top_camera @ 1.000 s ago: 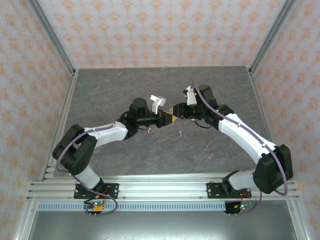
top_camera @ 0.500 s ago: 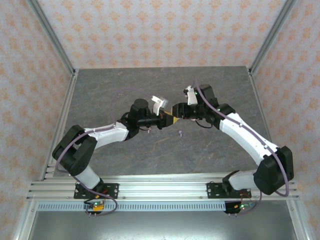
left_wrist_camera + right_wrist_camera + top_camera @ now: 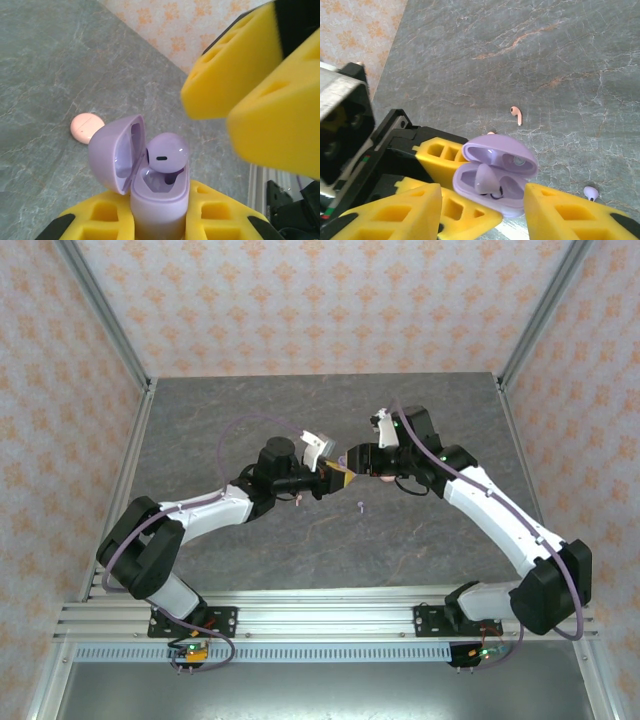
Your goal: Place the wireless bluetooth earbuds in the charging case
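spread wider than a second ago and eased back a little from the case: right hand, blocky yellow foam fingers now apart, one on each side of the case with a gap to either wall.

clamped hard by the left hand between two yellow foam pads with square hollows moulded in: lilac charging case, glossy plastic, rounded like a pebble, held up off the tabletop. hinged lid thrown open, smooth and shell-shaped, pale inside.

seated in one well of that case: one lilac earbud, smooth bulbous head with a small dark slit, standing proud of the rim rather than flush.

loose on the grey, marble-veined tabletop:
- second lilac earbud, tiny, pale and rounded, lying near the right hand's outer finger; seen from the top camera as a small speck just in front of the two hands.
- one pink earbud, stemmed, matte-looking, lying beyond the open lid and apart from it.
- a further pinkish speck right at the lid's far edge, too small and too hidden to name.
- one pink case, flat, round, closed, well apart from the lilac one.

count: two cases, two lilac buds, one pink bud for certain.
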You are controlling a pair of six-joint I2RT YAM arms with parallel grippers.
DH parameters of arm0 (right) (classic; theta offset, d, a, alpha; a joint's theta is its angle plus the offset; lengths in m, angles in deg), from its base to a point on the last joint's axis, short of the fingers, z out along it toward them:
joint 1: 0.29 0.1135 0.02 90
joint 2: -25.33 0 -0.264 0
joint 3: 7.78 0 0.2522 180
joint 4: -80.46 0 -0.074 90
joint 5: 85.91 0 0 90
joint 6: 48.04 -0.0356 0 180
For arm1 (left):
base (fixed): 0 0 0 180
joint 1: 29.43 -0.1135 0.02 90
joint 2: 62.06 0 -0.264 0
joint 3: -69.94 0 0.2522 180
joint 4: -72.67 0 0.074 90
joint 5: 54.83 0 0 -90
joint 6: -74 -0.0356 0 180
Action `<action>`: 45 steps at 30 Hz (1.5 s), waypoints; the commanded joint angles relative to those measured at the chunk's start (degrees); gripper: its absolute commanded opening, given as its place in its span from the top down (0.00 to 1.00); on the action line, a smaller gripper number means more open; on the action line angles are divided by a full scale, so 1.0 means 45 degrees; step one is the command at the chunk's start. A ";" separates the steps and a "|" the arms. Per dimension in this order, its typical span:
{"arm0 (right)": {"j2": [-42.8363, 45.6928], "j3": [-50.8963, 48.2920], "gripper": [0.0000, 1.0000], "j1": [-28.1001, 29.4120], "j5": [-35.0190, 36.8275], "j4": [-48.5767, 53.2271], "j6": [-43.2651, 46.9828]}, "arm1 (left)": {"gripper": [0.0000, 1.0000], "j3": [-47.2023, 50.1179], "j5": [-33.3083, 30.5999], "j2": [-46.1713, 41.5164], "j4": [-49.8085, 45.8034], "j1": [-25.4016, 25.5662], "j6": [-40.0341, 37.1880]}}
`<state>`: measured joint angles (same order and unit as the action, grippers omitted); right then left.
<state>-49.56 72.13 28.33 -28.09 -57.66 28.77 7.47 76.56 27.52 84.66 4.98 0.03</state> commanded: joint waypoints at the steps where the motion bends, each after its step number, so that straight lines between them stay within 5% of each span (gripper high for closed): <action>1: 0.0257 0.0494 0.52 0.0095 -0.0079 0.0263 0.0249 | 0.97 -0.0087 -0.0488 -0.0473 -0.0576 0.0223 -0.0731; 12: -0.0057 0.0573 0.65 0.0088 0.0633 0.0872 0.0420 | 0.97 0.0101 -0.1033 -0.0532 -0.0158 0.0341 -0.0556; 45: -0.0845 0.0690 0.65 0.0119 0.0219 0.0922 0.0323 | 0.96 -0.0014 -0.0291 -0.0649 0.0057 0.0497 -0.0617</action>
<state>-52.95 73.38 28.46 -27.02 -54.23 29.82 7.54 73.96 26.78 83.18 6.65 -1.15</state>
